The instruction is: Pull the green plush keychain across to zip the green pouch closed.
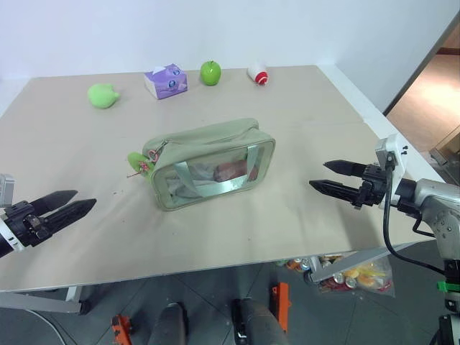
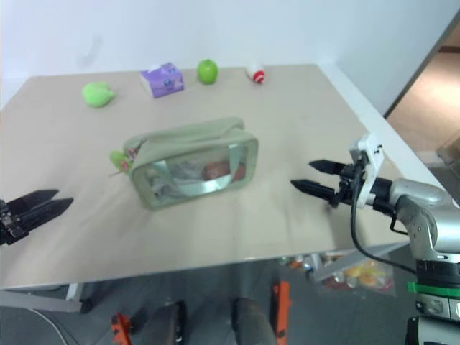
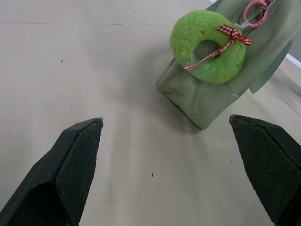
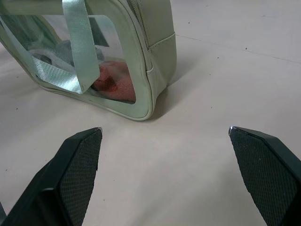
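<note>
1. Nearest, at the lower left of the left eye view, the left gripper (image 1: 72, 205) has its two black fingers spread wide and holds nothing. At the right middle of the frame the right gripper (image 1: 333, 176) is likewise wide open and empty. Each sits well apart from the bag, one on either side.

2. In the middle of the frame the green pouch (image 1: 208, 164) stands on the tan table (image 1: 302, 115), its clear side panel and strap handles facing the camera. The green plush keychain (image 1: 139, 162) hangs at the pouch's left end, touching the fabric. In the left wrist view it is a fuzzy ring (image 3: 208, 47) tied with a red checked ribbon, clipped by a pink ring (image 3: 255, 11) to the zipper pull.

3. Step in hand, as I judge it: the approach. Nothing is gripped, and with the keychain at the left end the zipper looks not yet drawn across, though the teeth are too small to read.

4. The next move likely calls for the left gripper to close on the plush ring and draw it rightward along the top. The right gripper would probably need to brace the pouch's right end so that the bag does not slide.

5. Far, along the upper edge: a lime plush blob (image 1: 103, 95), a purple tissue pack (image 1: 165, 80), a green apple (image 1: 210, 72) and a small red-and-white object (image 1: 258, 74).

6. Writing: the tissue pack carries print, too small to read. No brand shows on the pouch.
</note>
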Controlling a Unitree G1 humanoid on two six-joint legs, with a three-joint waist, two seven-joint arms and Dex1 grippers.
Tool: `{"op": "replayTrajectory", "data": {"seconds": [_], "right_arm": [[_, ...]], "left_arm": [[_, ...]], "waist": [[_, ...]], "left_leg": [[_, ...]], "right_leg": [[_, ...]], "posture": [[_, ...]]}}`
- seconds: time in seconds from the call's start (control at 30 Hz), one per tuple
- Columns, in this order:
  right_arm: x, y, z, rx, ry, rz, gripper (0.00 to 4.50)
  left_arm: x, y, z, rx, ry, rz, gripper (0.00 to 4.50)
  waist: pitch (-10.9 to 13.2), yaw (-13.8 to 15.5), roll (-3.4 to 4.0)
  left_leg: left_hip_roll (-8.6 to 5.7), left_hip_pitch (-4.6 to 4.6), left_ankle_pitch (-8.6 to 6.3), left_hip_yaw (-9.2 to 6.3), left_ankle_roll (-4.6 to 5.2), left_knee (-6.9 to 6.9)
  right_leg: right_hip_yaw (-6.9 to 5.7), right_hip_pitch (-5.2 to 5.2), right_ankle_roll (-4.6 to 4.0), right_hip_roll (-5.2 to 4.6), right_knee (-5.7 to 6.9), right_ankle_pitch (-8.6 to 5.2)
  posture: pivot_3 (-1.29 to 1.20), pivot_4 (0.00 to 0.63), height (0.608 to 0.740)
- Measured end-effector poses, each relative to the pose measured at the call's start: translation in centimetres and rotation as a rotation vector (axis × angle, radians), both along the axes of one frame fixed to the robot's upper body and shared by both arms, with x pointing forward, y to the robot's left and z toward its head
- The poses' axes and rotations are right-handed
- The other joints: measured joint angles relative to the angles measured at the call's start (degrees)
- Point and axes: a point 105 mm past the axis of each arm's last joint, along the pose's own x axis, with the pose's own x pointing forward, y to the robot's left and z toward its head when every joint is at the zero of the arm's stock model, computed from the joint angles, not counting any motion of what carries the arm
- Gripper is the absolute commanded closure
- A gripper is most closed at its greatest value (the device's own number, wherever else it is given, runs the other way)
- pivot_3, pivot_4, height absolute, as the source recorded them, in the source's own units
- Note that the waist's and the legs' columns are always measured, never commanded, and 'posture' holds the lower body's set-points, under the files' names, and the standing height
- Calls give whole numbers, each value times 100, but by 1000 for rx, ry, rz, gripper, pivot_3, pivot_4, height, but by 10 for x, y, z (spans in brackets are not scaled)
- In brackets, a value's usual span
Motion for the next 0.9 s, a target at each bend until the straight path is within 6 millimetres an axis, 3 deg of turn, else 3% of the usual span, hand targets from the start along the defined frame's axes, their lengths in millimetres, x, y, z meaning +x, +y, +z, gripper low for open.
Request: {"op": "replayTrajectory", "data": {"seconds": [0.1,0.27,0.4,0.5,0.7,0.8,0.9], "right_arm": [[2,2,3,-5,-8,7,27],[8,13,29,-36,-98,63,27],[12,17,27,-62,-93,81,27],[16,24,36,-98,-127,127,27],[19,48,89,-246,-308,288,27],[16,62,103,-353,-379,395,27],[14,74,113,-386,-413,492,27]], "left_arm": [[0,0,0,-1,2,1,0],[0,0,0,13,-3,3,0],[-1,-4,2,24,-11,-11,0],[-1,-8,9,32,-38,-30,0],[5,-39,69,138,-230,-174,0],[1,-63,99,213,-338,-275,0],[-3,-81,113,212,-397,-358,0]], "waist": [[1,0,1],[-1,-10,-1],[-1,-7,-2],[-1,-5,-1],[1,-8,-1],[1,-10,-1],[3,-15,3]], "left_leg": [[0,0,0,0,0,1],[0,4,0,0,0,3],[0,2,0,2,0,3],[0,0,0,2,0,4],[0,-1,1,-2,1,14],[0,-1,1,0,0,11],[0,-2,-1,1,-2,6]], "right_leg": [[1,-1,0,0,2,0],[4,-2,-4,4,5,4],[7,-3,-4,3,5,4],[7,-6,-4,4,9,4],[8,-12,-4,11,25,4],[10,-12,-4,11,24,3],[16,-15,6,14,27,-4]], "posture": [[0,150,740],[0,150,740],[0,150,740],[0,150,740],[0,150,740],[0,150,740],[0,150,740]]}}
